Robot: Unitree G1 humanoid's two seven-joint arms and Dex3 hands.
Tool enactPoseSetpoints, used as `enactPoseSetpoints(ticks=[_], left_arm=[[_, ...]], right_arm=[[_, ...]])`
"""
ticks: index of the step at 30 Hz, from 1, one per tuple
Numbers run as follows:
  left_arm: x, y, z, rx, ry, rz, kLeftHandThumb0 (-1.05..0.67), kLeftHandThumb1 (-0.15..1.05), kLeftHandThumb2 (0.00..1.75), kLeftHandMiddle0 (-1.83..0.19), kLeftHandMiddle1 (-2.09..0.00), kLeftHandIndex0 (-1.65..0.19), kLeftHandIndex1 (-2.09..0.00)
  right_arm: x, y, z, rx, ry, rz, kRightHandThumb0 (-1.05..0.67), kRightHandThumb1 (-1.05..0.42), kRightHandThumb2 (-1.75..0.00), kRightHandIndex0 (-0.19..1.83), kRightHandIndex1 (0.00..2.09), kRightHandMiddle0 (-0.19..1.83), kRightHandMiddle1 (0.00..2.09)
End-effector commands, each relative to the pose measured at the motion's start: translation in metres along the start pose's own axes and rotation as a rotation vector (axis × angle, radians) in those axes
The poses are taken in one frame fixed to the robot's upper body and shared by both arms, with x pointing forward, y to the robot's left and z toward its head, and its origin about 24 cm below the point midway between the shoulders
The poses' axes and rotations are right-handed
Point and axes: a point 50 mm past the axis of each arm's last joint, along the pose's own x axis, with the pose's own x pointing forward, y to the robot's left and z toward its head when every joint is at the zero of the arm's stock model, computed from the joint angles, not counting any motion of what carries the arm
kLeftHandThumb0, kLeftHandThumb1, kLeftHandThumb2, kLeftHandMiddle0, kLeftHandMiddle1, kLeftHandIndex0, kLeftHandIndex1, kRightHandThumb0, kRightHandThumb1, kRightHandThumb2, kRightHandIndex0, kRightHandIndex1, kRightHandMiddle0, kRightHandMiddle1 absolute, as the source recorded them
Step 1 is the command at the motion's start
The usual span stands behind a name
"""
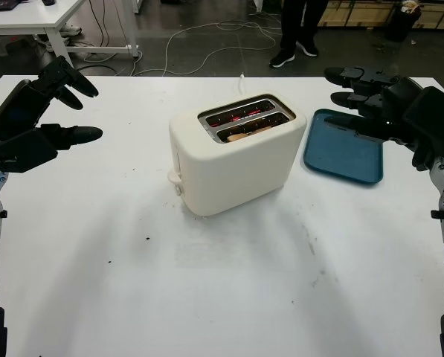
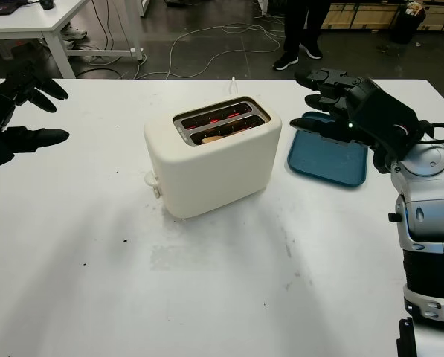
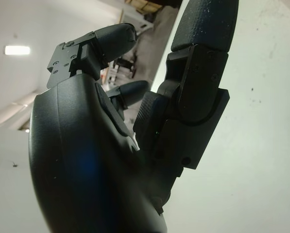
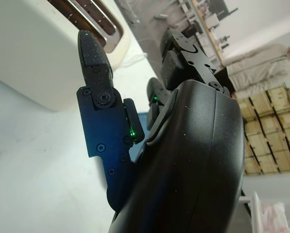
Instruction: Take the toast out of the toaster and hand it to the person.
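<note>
My left hand (image 1: 39,111) and right hand (image 2: 348,111) hung released above the surface (image 1: 229,282), grasping nothing. The toaster (image 1: 236,152) stood between my hands (image 1: 80,134), toast (image 1: 244,134) sunk in its near slot. A blue tray (image 1: 344,152) lay under my right fingers.

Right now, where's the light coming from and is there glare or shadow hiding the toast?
In the left eye view, no glare: the toaster casts a soft shadow toward the robot, and the toast shows pale in the near slot beside glowing red elements. In the left wrist view, a ceiling light shines behind the dark left robot hand.
</note>
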Motion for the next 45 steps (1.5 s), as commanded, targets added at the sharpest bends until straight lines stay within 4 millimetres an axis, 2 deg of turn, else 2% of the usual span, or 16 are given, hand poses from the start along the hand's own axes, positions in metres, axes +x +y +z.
enactPoseSetpoints(ticks=[1,17,21,45], left_arm=[[0.0005,0.0013,0.002,-0.005,-0.014,0.008,-1.05,0.92,0.23,0.0,-1.66,0.0,-1.54],[0.0008,0.0012,0.0019,-0.01,-0.012,0.01,-1.05,0.92,0.22,0.0,-1.66,0.0,-1.56],[0.0006,0.0015,0.0024,-0.001,-0.014,0.011,-1.05,0.92,0.21,0.0,-1.66,0.0,-1.55],[-0.0003,0.0008,0.0013,-0.009,-0.014,0.015,-1.05,0.92,0.22,0.0,-1.67,0.0,-1.55]], right_arm=[[0.0004,-0.0013,0.003,-0.008,-0.026,0.002,-0.48,-0.92,-0.04,0.16,0.37,0.33,0.0],[0.0005,-0.0004,0.0034,-0.01,-0.022,0.0,-0.48,-0.92,-0.04,0.18,0.34,0.33,0.0],[0.0004,-0.0002,0.0035,-0.015,-0.02,-0.007,-0.44,-0.92,-0.04,0.18,0.34,0.34,0.01],[-0.0003,-0.0015,0.0019,-0.006,-0.021,0.0,-0.47,-0.92,-0.04,0.18,0.35,0.34,0.0]])
